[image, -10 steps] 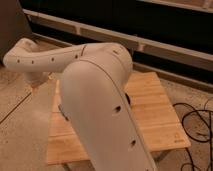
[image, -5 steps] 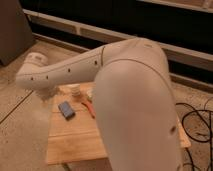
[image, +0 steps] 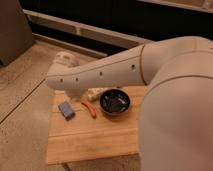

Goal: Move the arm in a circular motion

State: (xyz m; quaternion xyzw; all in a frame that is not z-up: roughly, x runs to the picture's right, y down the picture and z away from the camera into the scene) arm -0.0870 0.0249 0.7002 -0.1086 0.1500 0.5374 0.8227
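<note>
The arm (image: 115, 70) is cream-white, thick and tubular, with a row of small dark holes. It fills the right side of the camera view and reaches left across the back of a wooden table (image: 95, 137). Its rounded wrist joint (image: 62, 75) hangs over the table's back left corner. The gripper is hidden behind the arm's far segments, so I do not see it.
On the table lie a black bowl (image: 115, 101), a small grey-blue block (image: 66, 110), a thin orange-red item (image: 90, 108) and a pale yellowish item (image: 95, 93) partly under the arm. Speckled floor (image: 25, 125) lies to the left, dark wall rails (image: 100, 35) behind.
The arm's wrist has swung right. More of the table top now shows, including the black bowl.
</note>
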